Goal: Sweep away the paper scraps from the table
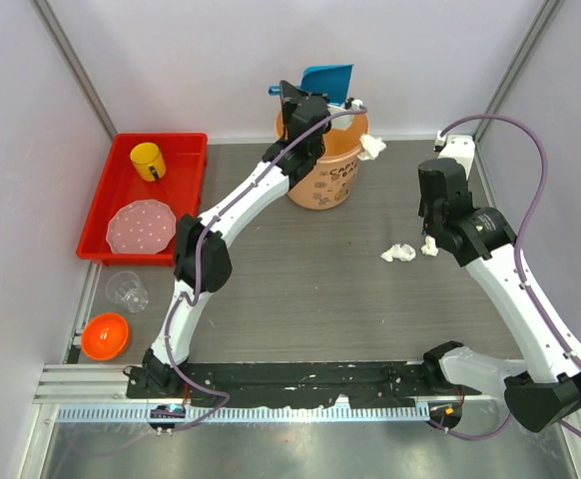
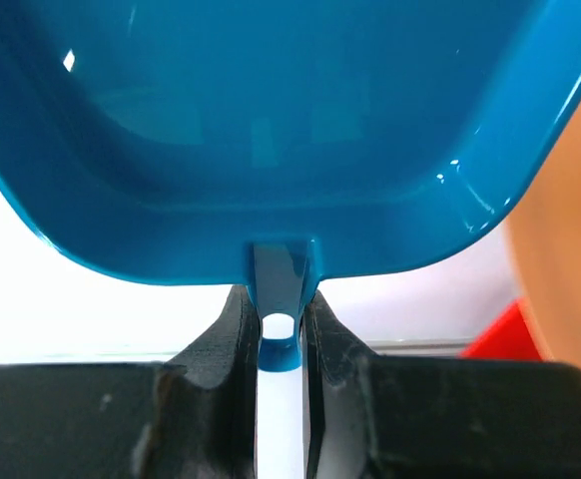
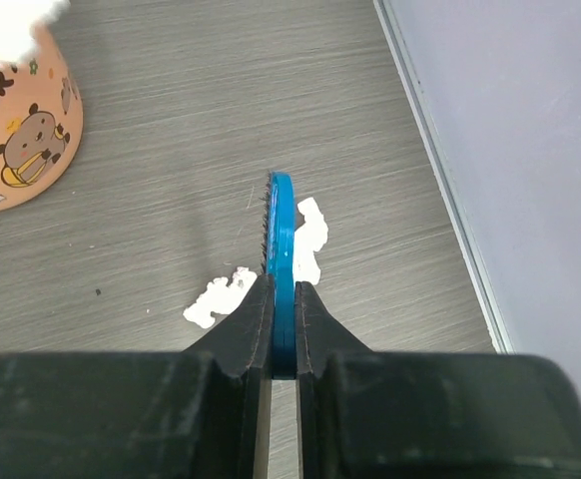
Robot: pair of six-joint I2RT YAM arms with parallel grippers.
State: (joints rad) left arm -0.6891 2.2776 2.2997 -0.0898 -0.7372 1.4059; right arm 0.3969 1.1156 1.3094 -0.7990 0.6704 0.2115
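Observation:
My left gripper (image 1: 305, 108) is shut on the handle of the blue dustpan (image 1: 328, 80) and holds it over the orange bucket (image 1: 322, 172) at the back. In the left wrist view the dustpan (image 2: 271, 130) fills the frame, its handle clamped between the jaws of the left gripper (image 2: 279, 299). One white paper wad (image 1: 372, 146) sits at the bucket's rim. My right gripper (image 1: 431, 228) is shut on a thin blue brush (image 3: 281, 235), held high over the table (image 1: 300, 289). Two paper scraps (image 1: 398, 252) (image 1: 429, 245) lie beside the brush, one on each side (image 3: 219, 296) (image 3: 308, 238).
A red tray (image 1: 99, 215) at the left holds a yellow cup (image 1: 148, 160) and a pink plate (image 1: 141, 228). A clear cup (image 1: 128, 290) and an orange bowl (image 1: 105, 335) stand near it. The right wall (image 3: 530, 150) runs close to the scraps. The bucket (image 3: 21, 130) is left of the brush.

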